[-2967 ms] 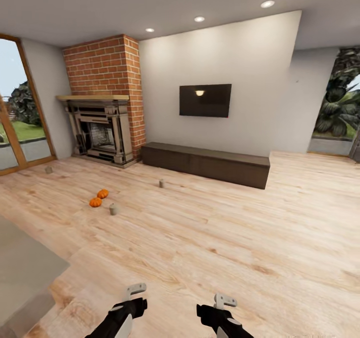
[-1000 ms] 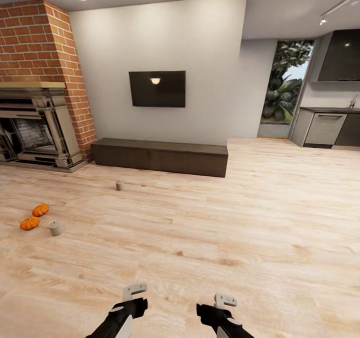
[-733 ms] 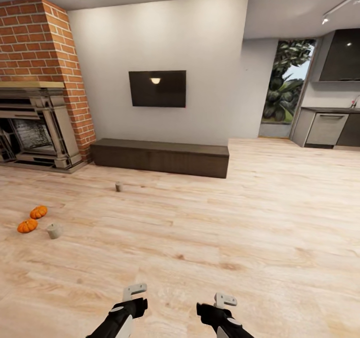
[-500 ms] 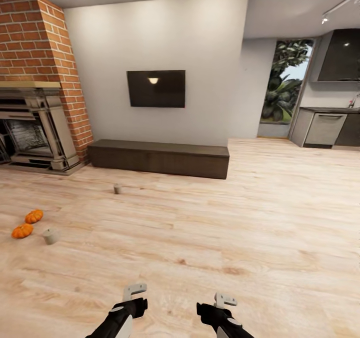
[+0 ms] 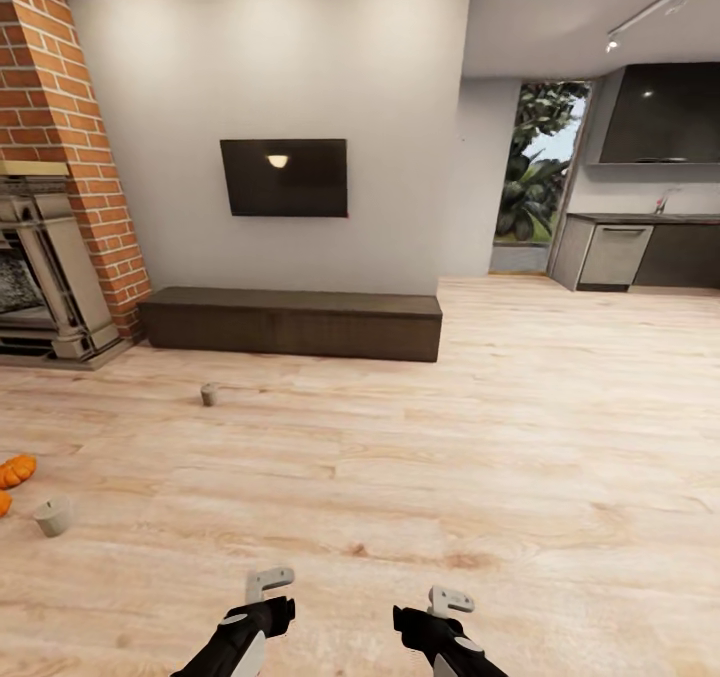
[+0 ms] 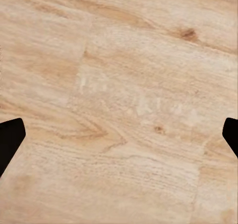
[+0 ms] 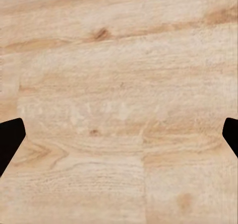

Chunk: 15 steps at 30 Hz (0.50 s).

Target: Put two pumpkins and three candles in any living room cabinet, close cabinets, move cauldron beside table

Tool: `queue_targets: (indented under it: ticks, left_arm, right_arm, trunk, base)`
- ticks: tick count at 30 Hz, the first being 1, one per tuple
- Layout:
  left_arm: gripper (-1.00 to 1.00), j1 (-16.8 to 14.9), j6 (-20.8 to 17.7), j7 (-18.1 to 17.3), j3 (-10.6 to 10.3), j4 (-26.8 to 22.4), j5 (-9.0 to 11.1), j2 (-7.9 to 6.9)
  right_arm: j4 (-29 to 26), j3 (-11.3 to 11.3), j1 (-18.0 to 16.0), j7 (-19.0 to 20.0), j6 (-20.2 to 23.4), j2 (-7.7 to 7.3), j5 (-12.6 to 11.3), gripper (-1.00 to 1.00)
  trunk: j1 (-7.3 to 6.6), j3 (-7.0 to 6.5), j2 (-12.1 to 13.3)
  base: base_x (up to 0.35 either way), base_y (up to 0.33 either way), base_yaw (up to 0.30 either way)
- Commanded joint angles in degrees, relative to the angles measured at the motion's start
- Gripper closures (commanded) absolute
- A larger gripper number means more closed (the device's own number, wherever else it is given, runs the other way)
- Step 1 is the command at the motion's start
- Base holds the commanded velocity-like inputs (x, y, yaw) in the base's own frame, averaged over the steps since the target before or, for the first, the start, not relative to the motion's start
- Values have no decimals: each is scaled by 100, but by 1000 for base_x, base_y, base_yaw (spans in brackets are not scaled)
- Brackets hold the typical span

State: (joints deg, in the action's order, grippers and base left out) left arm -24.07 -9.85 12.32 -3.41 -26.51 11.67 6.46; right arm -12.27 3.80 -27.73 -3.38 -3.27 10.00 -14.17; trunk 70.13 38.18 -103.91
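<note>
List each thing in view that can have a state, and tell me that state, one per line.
Cabinet: closed, top bare.
Pumpkins: on the floor, at the picture's edge.
Near candle: upright on the floor.
Far candle: upright on the floor, before the cabinet.
Left claw: open, empty.
Right claw: open, empty.
TV: off.

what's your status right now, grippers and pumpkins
Left gripper and right gripper open, empty. Pumpkins on floor far left, cabinet closed. Nothing in the way.

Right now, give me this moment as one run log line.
phase: driving | left gripper: open, empty | right gripper: open, empty | pumpkins: floor | cabinet: closed
</note>
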Motion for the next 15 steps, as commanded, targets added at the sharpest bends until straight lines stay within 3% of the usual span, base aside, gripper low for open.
queue_targets:
  ticks: [1,15]
  left_arm:
    - [-100,-1,-26,43,-36,-12,55,0]
    - [-100,-1,-26,42,-36,-12,38,-3]
  right_arm:
    - [3,42,-4,-31,-23,0,-51,-100]
    - [4,42,-4,-22,-30,0,-50,-100]
  trunk:
    - [2,6,-2]
    - [2,6,-2]
  base:
    - [270,168,-11]
    - [270,165,-1]
